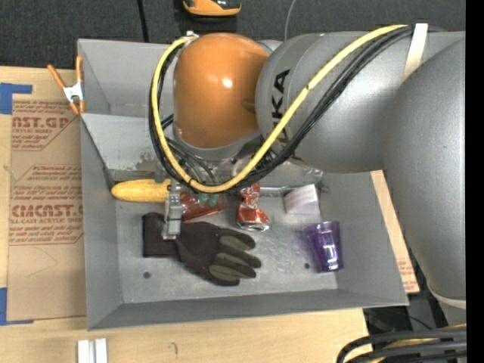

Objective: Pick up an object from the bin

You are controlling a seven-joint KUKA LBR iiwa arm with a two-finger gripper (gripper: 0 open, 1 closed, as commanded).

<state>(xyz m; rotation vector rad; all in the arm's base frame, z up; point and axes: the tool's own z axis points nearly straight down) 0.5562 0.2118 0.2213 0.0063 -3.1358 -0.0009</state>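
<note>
Writing: black letters "KA" read on the grey shell of my arm [276,104]; cables [321,82] cross the rest of the word.
Arm parts: a glossy, rounded orange cover [215,89] sits above my wrist, with a yellow cable and black ones looping round it.
Claw: my claw [174,219] hangs low over the bin floor. I cannot tell how far open it is, and I see nothing gripped in it.
Container: a grey metal bin [102,248] with sloping walls and a scuffed flat floor; a few loose things lie in it, spread out.
Task's thing: a dark brown fabric glove [208,249] lies flat right under my claw. Its cuff is beneath me, and its olive-tipped digits point away toward the arm side. I cannot tell whether I touch it.
Yellow thing: a smooth, long, tapered yellow thing [140,191] lies just beyond my claw on the side away from my arm.
Red thing: a small red thing [198,205] is just beside my claw, half hidden under my wrist.
Can: a crushed red and silver drink can lies near my claw on the arm side, past the red thing.
Block: a pale, boxy block [302,199] lies farther off on the same side.
Cup: a see-through purple cup [324,246] lies well apart from my claw, beyond the glove's tips.
</note>
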